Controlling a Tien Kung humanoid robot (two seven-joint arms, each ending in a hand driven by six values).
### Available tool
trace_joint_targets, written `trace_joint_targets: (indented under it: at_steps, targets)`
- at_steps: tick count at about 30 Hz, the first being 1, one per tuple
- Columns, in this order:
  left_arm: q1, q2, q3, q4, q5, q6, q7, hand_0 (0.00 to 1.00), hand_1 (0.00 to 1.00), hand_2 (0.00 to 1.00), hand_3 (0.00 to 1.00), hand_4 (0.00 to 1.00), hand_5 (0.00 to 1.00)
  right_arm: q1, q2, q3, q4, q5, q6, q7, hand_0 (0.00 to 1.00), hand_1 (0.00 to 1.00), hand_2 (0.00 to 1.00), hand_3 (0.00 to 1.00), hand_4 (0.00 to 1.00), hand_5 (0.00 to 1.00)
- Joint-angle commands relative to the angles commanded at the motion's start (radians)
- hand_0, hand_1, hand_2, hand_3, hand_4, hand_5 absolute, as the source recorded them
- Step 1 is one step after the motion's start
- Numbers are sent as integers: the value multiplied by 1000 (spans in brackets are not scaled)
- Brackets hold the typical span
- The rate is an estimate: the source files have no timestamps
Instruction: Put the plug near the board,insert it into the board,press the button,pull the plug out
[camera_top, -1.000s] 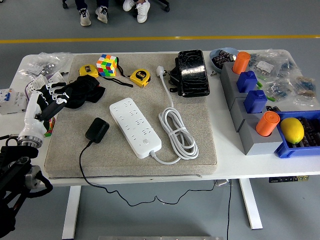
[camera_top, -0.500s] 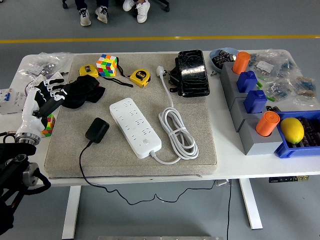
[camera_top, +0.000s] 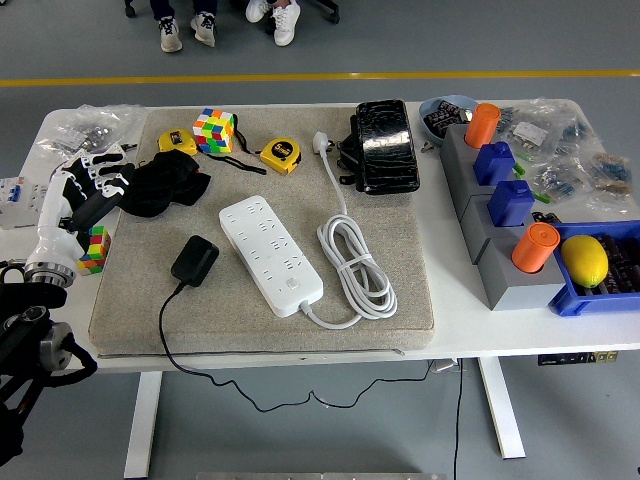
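At the worktop's (camera_top: 250, 345) nine o'clock edge the left hand (camera_top: 85, 195) hovers, fingers (camera_top: 100, 178) spread, holding nothing, probably poised to reach. The plug (camera_top: 194, 261) lies free on the mat (camera_top: 390, 300), at the board's (camera_top: 270, 254) nine o'clock, just beside it, cord trailing toward six o'clock.

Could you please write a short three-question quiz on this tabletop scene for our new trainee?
1. True or false: the black plug adapter is already inserted in the white power strip.
2. Which hand is in view? A) the left hand, with white fingers spread, holding nothing B) the right hand
3. Fill in: the yellow lemon lies in the ___ bin.

Key: 1 false, the plug adapter lies on the grey mat to the left of the strip, apart from it; 2 A; 3 blue.
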Motion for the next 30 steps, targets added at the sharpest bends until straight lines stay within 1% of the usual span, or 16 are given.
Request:
trace_joint_targets:
  at_steps: [12,30]
  targets:
    - [-4,13,15,-13,-1,-4,6,378,465,529,557,776,253,1,-6,-18,1,5,1,-3,479,590,540,509,851,377]
    - [-8,22,34,-16,-4,-5,9,381,465,529,558,776,258,4,-10,-43,1,17,3,-7,480,592,540,510,853,381]
